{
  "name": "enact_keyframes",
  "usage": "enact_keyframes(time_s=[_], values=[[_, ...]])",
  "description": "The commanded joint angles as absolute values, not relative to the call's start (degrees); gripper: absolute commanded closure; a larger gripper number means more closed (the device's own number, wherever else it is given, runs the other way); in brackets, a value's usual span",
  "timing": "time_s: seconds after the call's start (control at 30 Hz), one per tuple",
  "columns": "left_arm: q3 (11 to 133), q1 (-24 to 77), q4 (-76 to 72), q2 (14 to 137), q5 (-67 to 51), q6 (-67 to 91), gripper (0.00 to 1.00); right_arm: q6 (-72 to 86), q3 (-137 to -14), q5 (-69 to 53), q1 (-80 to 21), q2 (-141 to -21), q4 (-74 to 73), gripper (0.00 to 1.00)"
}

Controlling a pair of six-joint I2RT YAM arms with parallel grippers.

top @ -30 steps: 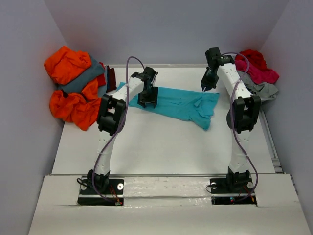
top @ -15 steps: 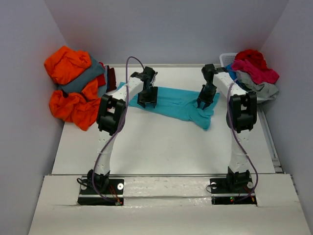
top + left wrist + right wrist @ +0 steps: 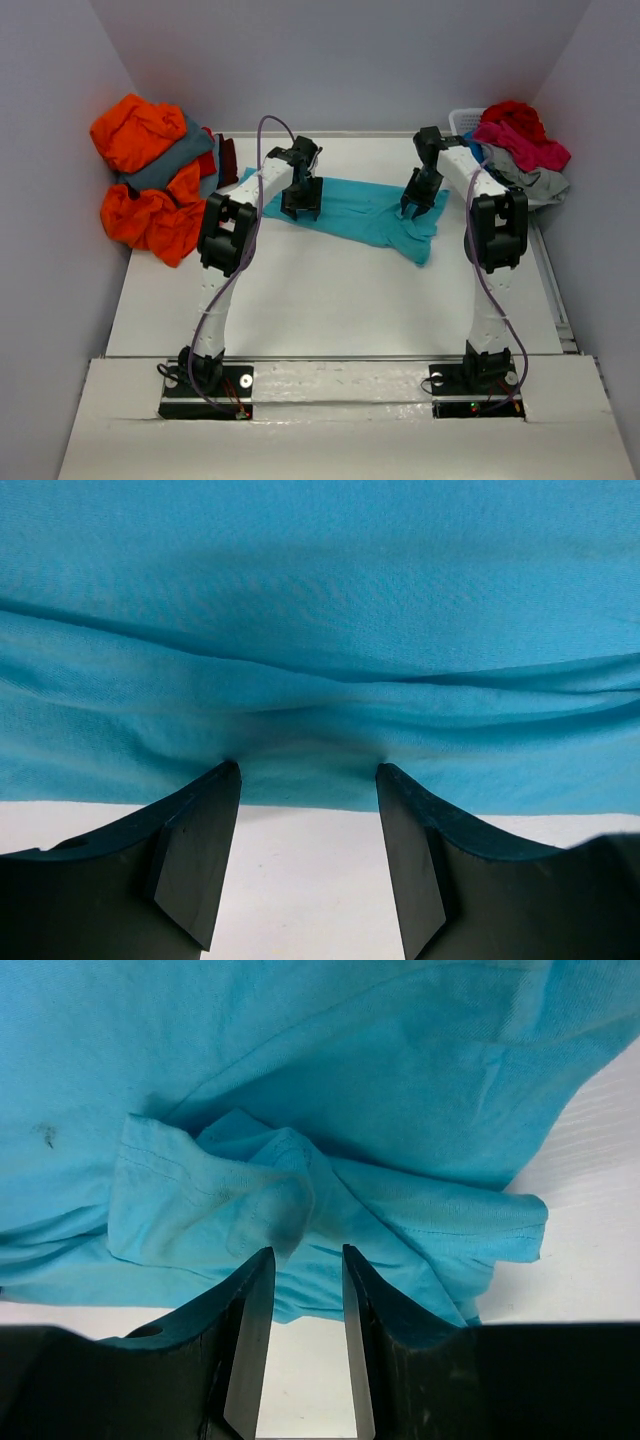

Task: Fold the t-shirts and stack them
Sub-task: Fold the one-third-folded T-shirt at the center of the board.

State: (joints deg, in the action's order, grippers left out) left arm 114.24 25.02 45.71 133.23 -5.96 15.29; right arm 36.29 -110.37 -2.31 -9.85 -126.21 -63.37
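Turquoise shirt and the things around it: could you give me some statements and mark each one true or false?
1. The turquoise shirt lies on the table, under both arms. True.
2. The orange shirts are piled at the right side. False: they are at the left; at the right lies a red shirt.
3. The left jaws are shut on the turquoise shirt. False: they stand wide open, their tips at the shirt's near edge.
4. Nothing is held between the right jaws. True: only bare table shows in the gap.
5. A white basket stands at the far right. True.
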Motion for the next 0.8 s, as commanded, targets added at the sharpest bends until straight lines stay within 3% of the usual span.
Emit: enact_keyframes(time_s=[0.0,0.77], values=[[114.8,24.7,46.5,133.2,-6.5,15.2,0.32,37.2,-112.5,-3.4,-10.9,-124.2,-62.7,0.61],[115.0,24.7,46.7,133.9,-6.8,15.1,0.32,38.6,-110.6,-1.1,-14.2,-125.2,-61.2,0.58]])
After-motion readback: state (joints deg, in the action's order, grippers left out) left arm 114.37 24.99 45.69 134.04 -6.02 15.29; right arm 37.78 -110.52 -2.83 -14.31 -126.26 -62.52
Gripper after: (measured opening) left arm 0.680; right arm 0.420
